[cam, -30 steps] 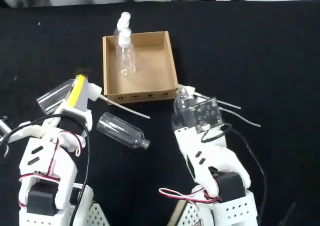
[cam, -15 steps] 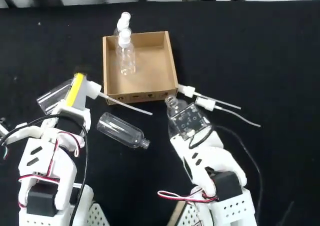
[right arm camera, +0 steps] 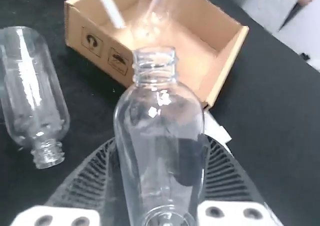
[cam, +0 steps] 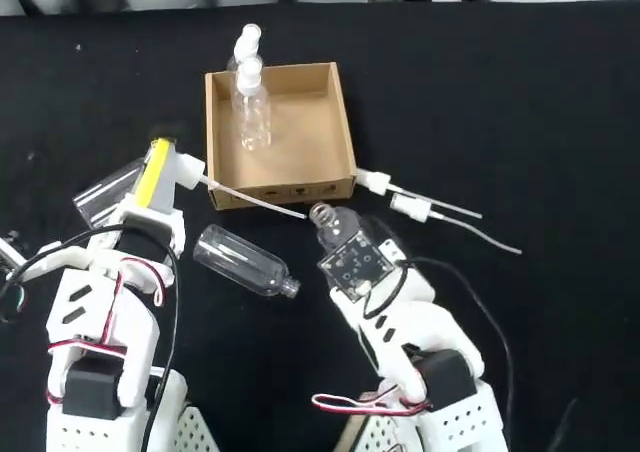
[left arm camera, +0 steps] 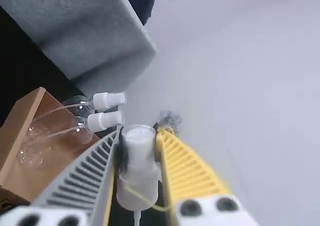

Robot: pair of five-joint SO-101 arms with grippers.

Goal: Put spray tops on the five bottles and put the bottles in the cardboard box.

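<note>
**A:** Looking down over the black table (cam: 520, 102), where does the cardboard box (cam: 300, 137) sit?

**B:** Upper middle of the frame. One capped bottle (cam: 252, 107) lies in the box's upper left corner. A second capped bottle (cam: 246, 44) pokes past the far rim just above it.

**A:** And the left gripper (cam: 165, 170)?

**B:** Left of centre, just beside the box's lower left corner. Its grey and yellow fingers (left arm camera: 180, 161) are pinching a white spray top (cam: 186, 172). The dip tube (cam: 255, 201) runs rightward along the box's front wall.

**A:** The right gripper (cam: 345, 250)?

**B:** Lower middle, just below the box's lower right corner. It is clamped around an uncapped held bottle (cam: 335, 224), whose neck points toward the upper left. The tube's tip is near that neck, but I cannot tell whether they touch.

**A:** Anything else on the cloth?

**B:** A lying bottle (cam: 243, 260), also uncapped, rests on its side between the two arms, with its neck toward the lower right. A half-hidden bottle (cam: 105, 194) shows at the left, partly behind the left arm. Two spare spray tops (cam: 375, 181) lie just right of the box, with their tubes trailing to the right.
</note>
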